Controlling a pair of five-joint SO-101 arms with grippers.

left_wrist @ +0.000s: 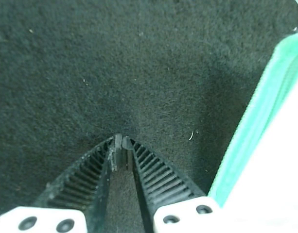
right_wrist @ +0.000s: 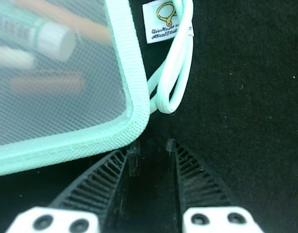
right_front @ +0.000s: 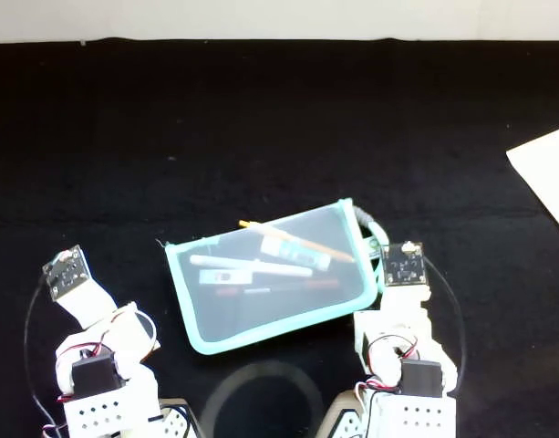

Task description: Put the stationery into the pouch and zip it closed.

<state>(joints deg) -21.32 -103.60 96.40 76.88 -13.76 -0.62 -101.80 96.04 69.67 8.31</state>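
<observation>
A mint-green pouch (right_front: 270, 278) with a clear mesh face lies flat in the middle of the black table. Through the mesh I see a white pen (right_front: 252, 265), a glue stick (right_front: 295, 248), a dark red pen (right_front: 279, 288) and an orange pencil (right_front: 297, 240) whose end pokes just past the pouch's far edge. My left gripper (left_wrist: 119, 145) is shut and empty over bare cloth, with the pouch's edge (left_wrist: 258, 121) beside it. My right gripper (right_wrist: 151, 148) is slightly open and empty at the pouch's corner (right_wrist: 134, 114), close to its white loop strap (right_wrist: 177, 82).
The left arm (right_front: 97, 338) and right arm (right_front: 402, 328) sit at the near edge on either side of the pouch. A white sheet (right_front: 545, 173) lies at the right edge. Black cloth stretches beyond the pouch to the table's far edge (right_front: 279, 40).
</observation>
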